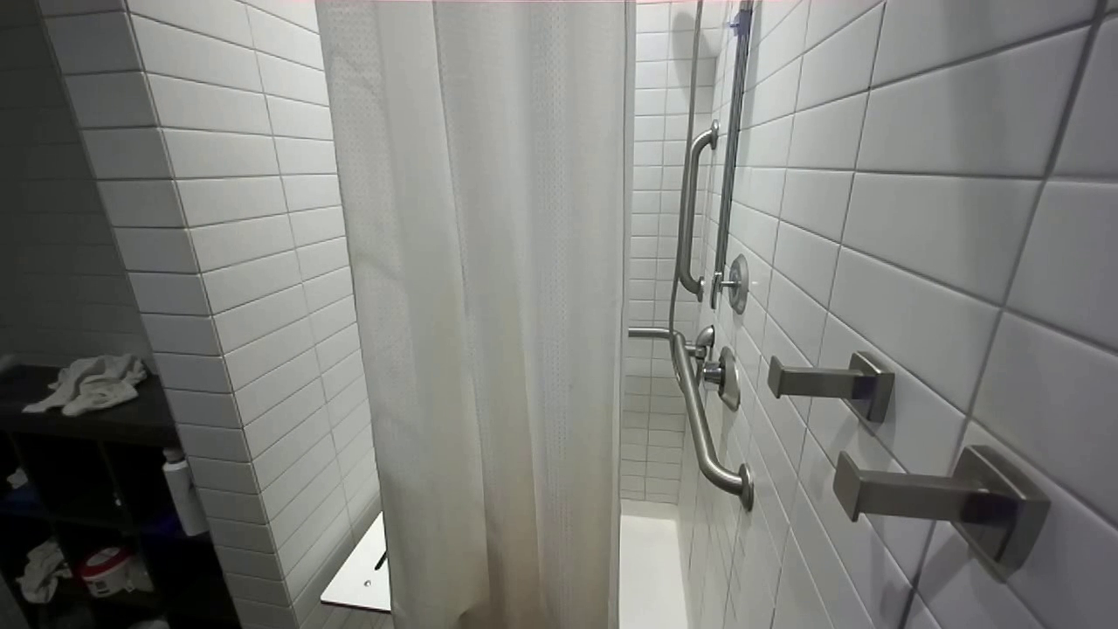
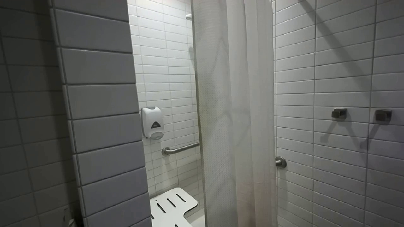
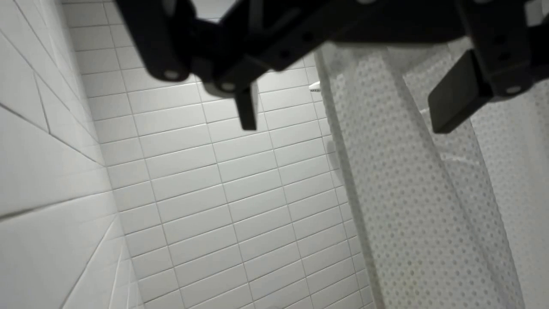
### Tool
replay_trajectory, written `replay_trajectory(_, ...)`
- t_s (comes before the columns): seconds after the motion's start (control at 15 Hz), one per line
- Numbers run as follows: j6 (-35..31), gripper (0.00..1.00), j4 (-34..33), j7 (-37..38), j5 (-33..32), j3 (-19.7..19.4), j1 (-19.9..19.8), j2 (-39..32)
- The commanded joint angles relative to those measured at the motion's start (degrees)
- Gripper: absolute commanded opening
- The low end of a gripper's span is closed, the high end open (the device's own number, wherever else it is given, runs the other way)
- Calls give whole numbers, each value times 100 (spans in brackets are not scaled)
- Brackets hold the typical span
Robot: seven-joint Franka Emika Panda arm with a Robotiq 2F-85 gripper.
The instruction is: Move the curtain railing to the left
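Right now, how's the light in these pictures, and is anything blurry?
In an exterior view, the shelf unit at the left sits in gloom; in an exterior view, a diagonal shadow crosses the tiled wall above the hooks; in the wrist view, the tool looks near-black and slightly soft, while the dotted weave of the curtain reads fairly clearly.

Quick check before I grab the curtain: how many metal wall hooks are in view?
2, side by side, right of the shower curtain in both exterior views: the left hook and the right hook. The curtain could hide others.
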State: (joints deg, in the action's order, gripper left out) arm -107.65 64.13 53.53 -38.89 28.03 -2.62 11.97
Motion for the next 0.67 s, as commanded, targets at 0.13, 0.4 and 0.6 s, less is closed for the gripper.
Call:
replay_trajectory(0.13, 0, 100, 0, 0, 0, 0, 0, 0)
replay_trajectory(0.4, 253, 100, -425, 182, -318, -69, 345, -482)
replay_trajectory(0.6, 432, 100, -959, 247, -599, 148, 190, -932)
